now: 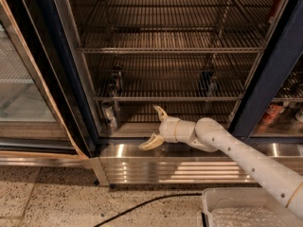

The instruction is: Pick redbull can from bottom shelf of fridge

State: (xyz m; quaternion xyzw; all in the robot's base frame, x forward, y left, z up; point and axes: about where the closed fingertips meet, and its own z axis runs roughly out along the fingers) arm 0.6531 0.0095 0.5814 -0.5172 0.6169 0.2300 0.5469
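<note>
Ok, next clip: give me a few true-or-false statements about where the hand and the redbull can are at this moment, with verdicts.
1. The hand is open and holds nothing. True.
2. The redbull can is gripped in the hand. False: it stands upright at the left end of the bottom shelf, apart from the hand.
3. The can is to the left of the hand in the camera view. True.
4. The arm reaches in from the upper left. False: it comes in from the lower right.
5. The hand is up among the wire racks. False: it is low, at the front edge of the bottom shelf of the fridge.
</note>
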